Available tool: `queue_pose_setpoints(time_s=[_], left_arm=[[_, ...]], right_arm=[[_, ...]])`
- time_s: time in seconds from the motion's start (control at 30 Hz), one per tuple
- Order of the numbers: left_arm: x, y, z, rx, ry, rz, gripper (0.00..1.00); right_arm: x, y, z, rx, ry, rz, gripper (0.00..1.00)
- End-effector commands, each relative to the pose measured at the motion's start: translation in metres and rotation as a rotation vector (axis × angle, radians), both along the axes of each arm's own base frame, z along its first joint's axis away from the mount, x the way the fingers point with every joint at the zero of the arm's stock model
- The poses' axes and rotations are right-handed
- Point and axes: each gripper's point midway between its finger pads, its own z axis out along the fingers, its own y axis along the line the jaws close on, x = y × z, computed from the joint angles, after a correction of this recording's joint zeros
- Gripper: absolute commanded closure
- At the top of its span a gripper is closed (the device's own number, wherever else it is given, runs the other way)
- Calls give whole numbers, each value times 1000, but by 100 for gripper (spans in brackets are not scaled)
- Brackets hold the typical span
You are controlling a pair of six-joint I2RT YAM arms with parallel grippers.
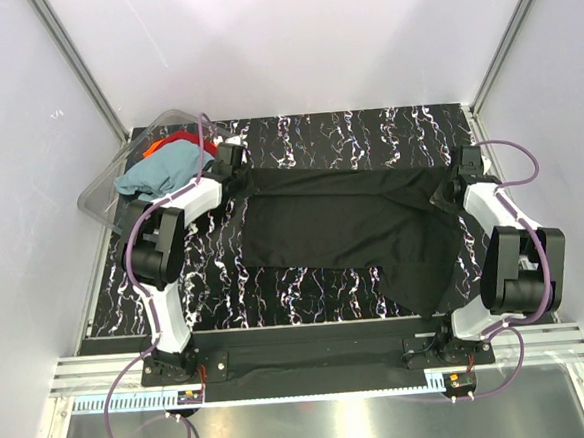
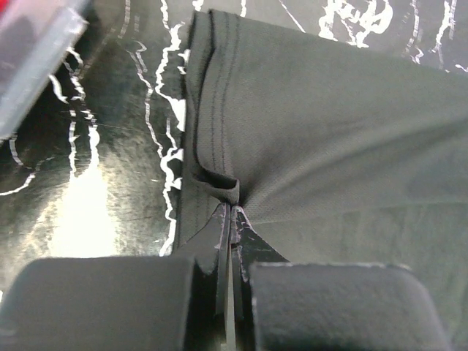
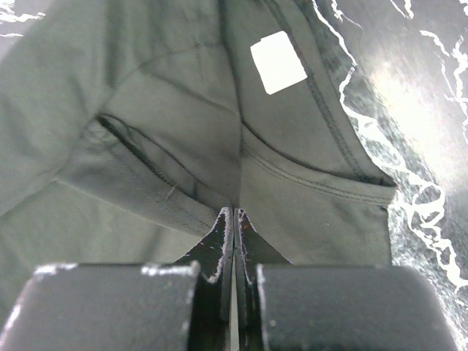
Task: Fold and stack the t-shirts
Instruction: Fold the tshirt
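Black t-shirt (image 1: 343,225) lay across the middle of the frame in the top view. Its long axis ran left to right, pulled between the two grippers. The upper edge ran almost straight from grip to grip. The bulk spread toward the bottom of the frame, with a lobe sagging at lower right. Could not tell whether the taut edge was clear of the surface.

Left gripper (image 1: 230,165) was at the shirt's left end. In its wrist view the fingers (image 2: 208,245) were pressed together on a stitched hem fold. Right gripper (image 1: 466,174) was at the right end, pinching cloth below a white label (image 3: 278,62). Each arm was nearest its own end and neither reached the middle. Judgement: any fold must carry the held edge toward the bottom of the frame, over the bulk.

The table (image 1: 346,130) was black with white marbling, and bare along the top and lower left. Teal t-shirt (image 1: 163,170) and red-orange t-shirt (image 1: 181,142) were bunched in the clear tub (image 1: 98,197) at upper left, just beside the left arm. White walls were close on three sides.
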Motion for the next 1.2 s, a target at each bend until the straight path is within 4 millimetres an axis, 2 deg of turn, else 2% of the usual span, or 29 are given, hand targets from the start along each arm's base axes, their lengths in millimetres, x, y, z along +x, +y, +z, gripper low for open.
queue_pose_setpoints(time_s=[0.0, 0.2, 0.3, 0.53, 0.63, 0.77, 0.9, 1.17], left_arm=[[16, 13, 22, 56, -79, 55, 100], [15, 16, 25, 67, -81, 68, 100], [12, 18, 21, 75, -71, 73, 100], [6, 13, 18, 78, -59, 61, 100], [3, 13, 13, 75, -46, 67, 100], [2, 16, 9, 116, -41, 67, 100], [1, 22, -4, 173, -7, 69, 100], [-1, 23, -11, 183, 15, 74, 100]], right_arm=[[-1, -7, 3, -34, -9, -38, 100], [-8, -26, 30, -132, -38, -94, 100], [-11, -24, 32, -126, -42, -90, 100], [-25, -9, 15, -57, -31, -65, 100], [-30, -11, 9, -67, -17, -81, 100], [-32, -11, 12, -70, -30, -82, 100], [-32, -6, 15, -55, -48, -48, 100], [-47, -4, 1, -29, -24, -90, 100]])
